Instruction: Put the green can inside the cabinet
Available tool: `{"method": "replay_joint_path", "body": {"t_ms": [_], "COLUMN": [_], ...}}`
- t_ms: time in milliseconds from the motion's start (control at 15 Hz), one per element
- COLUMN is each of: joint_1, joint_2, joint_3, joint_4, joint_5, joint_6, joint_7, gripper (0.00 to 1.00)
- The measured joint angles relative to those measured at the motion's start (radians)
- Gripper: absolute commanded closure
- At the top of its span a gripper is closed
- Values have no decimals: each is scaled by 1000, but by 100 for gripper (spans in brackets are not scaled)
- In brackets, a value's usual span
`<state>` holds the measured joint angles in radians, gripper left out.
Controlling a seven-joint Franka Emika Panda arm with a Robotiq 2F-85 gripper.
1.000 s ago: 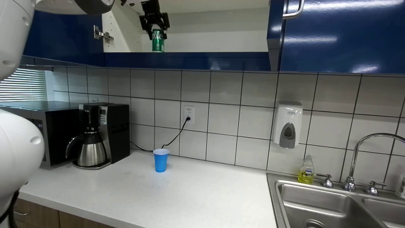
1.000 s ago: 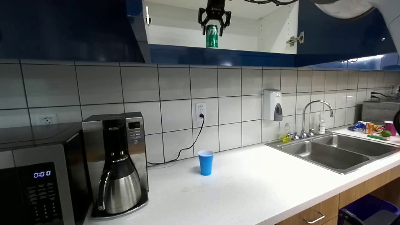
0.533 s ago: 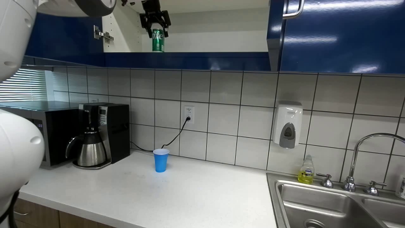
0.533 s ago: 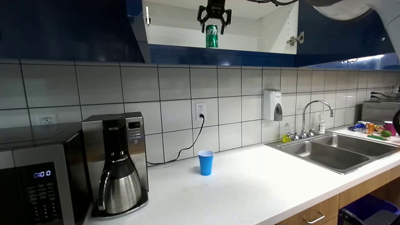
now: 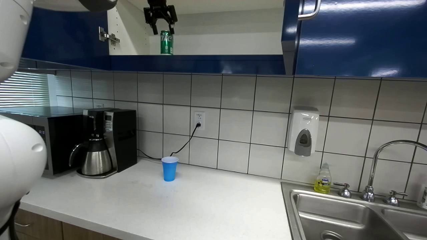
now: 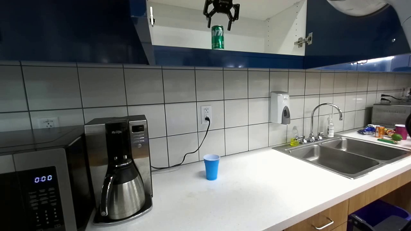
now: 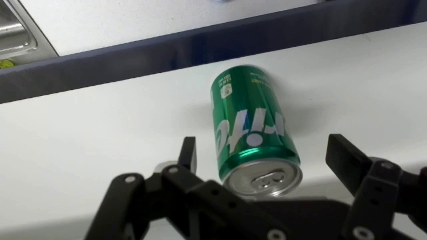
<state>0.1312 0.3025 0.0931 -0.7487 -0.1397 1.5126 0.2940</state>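
Standing upright: green can (image 7: 255,128), glossy, white lettering, silver lid with tab. It's inside the cabinet (image 6: 231,57), near the front edge. Gripper (image 6: 219,28) near its top, jaws spread clearly wider than the can, gap on both sides, gripping nothing. Blue cup (image 6: 212,168) on counter (image 6: 257,179) below.

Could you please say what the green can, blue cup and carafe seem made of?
Green can: glossy metal, probably aluminium, given bright highlights and a silvery lid. Blue cup: likely smooth plastic by its even colour, though paper is possible. Carafe: seemingly brushed steel, from its streaky grey sheen.
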Motion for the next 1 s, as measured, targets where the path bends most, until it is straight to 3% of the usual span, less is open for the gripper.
{"method": "replay_joint_path", "body": {"t_ms": [533,1000], "joint_1": [-18,-21], "joint_2": [-144,-366], "joint_3": [-3,-24], "joint_4": [-159,-485], "joint_5": [45,75], "joint_6": [-11,1], "joint_7": [-10,-46], "gripper": [0,0]}}
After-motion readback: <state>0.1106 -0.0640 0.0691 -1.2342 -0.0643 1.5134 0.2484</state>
